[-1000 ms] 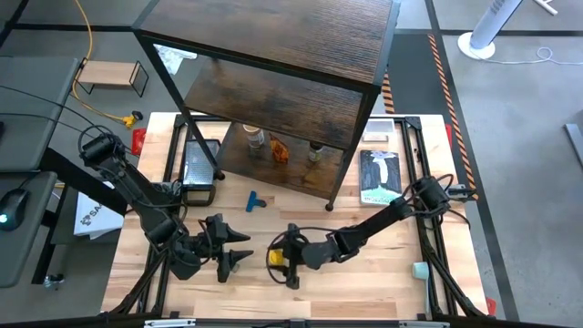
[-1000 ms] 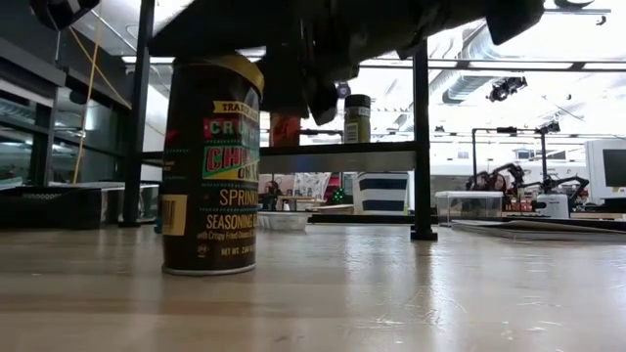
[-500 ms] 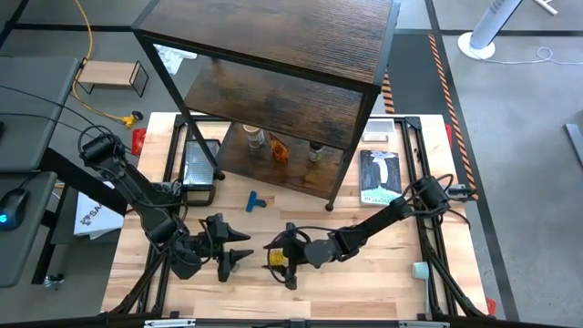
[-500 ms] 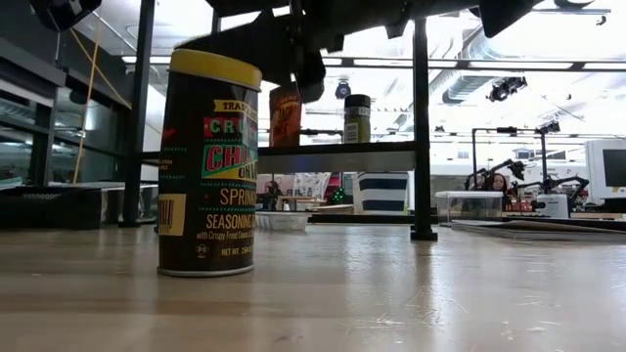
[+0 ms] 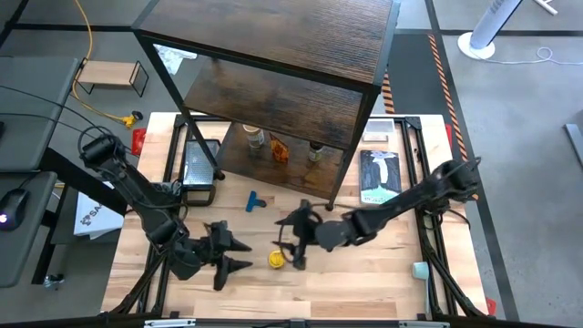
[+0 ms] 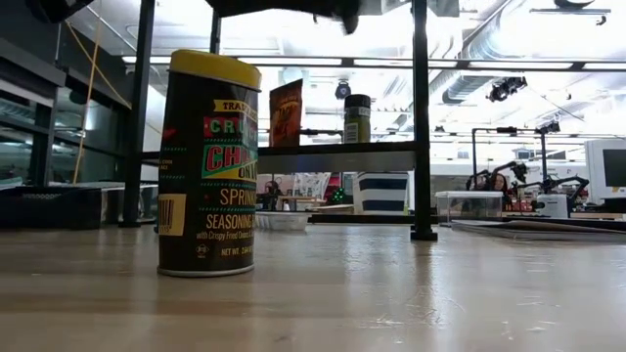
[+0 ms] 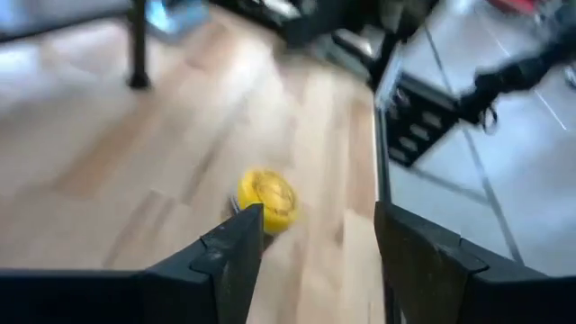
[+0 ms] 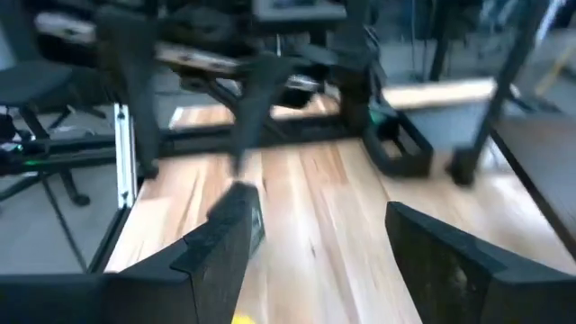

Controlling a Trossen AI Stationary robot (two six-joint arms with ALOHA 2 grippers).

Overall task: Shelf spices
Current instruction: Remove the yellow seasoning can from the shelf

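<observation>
I've let go of the yellow-lidded jar [image 5: 276, 260] and pulled my right gripper [image 5: 296, 239] up and back toward the shelf [image 5: 273, 91]; its fingers are spread with nothing between them, and the jar now stands free just in front of it. My left gripper [image 5: 235, 253] has shifted slightly.

From above we look straight down on the whole table [image 5: 364, 282], with the shelf [image 5: 273, 82] at its far side and both arms reaching in from the left and right sides. Our low camera sits at table-top height very near the yellow-lidded jar [image 6: 209, 164], facing level across the boards to the shelf's legs and the room behind. Our left wrist camera looks past its own fingers [image 7: 236, 256] down at the same jar's lid. Our right wrist camera faces across the table toward the left arm. The jar shows in the overhead, low and left wrist views.
</observation>
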